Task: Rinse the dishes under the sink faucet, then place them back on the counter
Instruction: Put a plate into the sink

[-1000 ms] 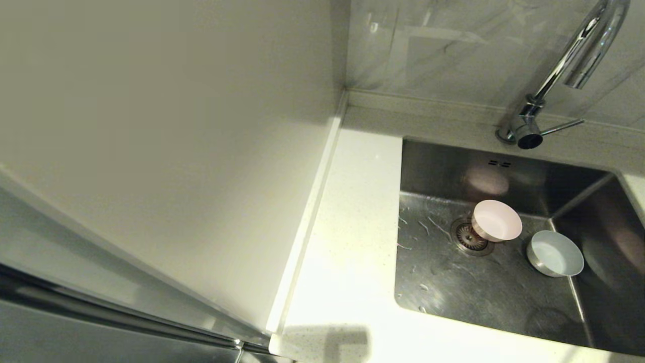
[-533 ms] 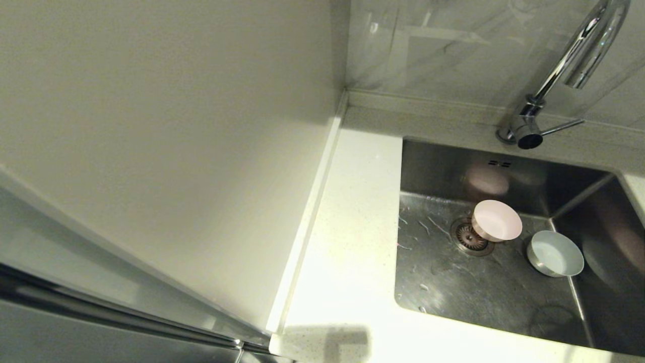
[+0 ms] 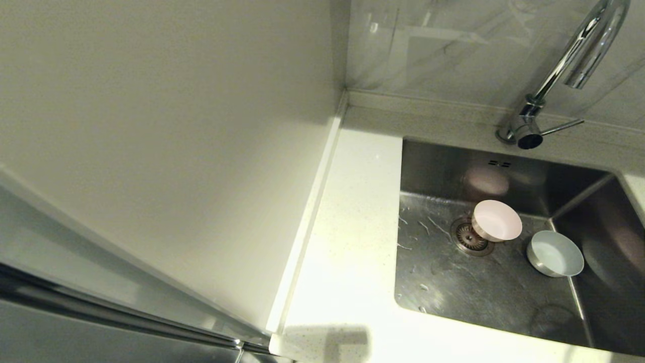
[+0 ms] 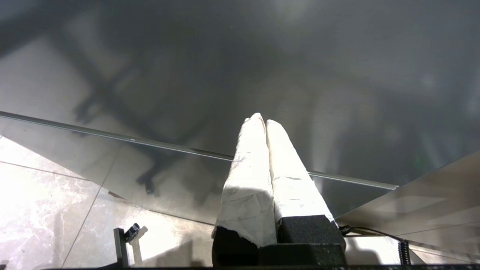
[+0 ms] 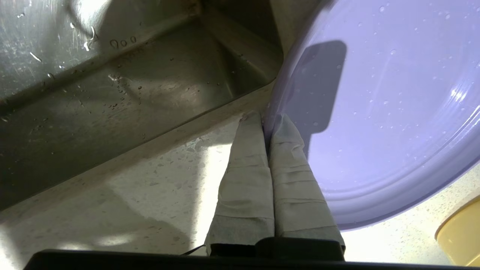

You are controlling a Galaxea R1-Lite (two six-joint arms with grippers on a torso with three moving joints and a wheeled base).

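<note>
A: What is the right gripper (image 5: 266, 119) doing?

B: Its two wrapped fingers (image 5: 247, 180) are pressed together on the rim of the lilac plate (image 5: 375, 112), pinching that edge between them. The plate rests on the speckled counter (image 5: 157, 187) just beside the sink's (image 5: 112, 93) edge, and its surface is dotted with water drops.

A: And the other dishes?

B: In the head view both bowls sit inside the sink. The pink bowl (image 3: 496, 220) lies partly over the drain strainer (image 3: 468, 236), and the blue-green bowl (image 3: 555, 253) stands near it, against the right wall of the basin. They are close but apart. The sink floor is wet.

A: The faucet?

B: The chrome faucet (image 3: 564, 70) rises behind the basin, its thin lever (image 3: 562, 126) pointing to the right.

A: Anything else near the plate?

B: A yellow container's (image 5: 459, 238) edge shows beside it on the counter.

A: The left gripper (image 4: 262, 120)?

B: Parked away from the sink, fingers together on nothing, over a tiled floor (image 4: 45, 210).
</note>
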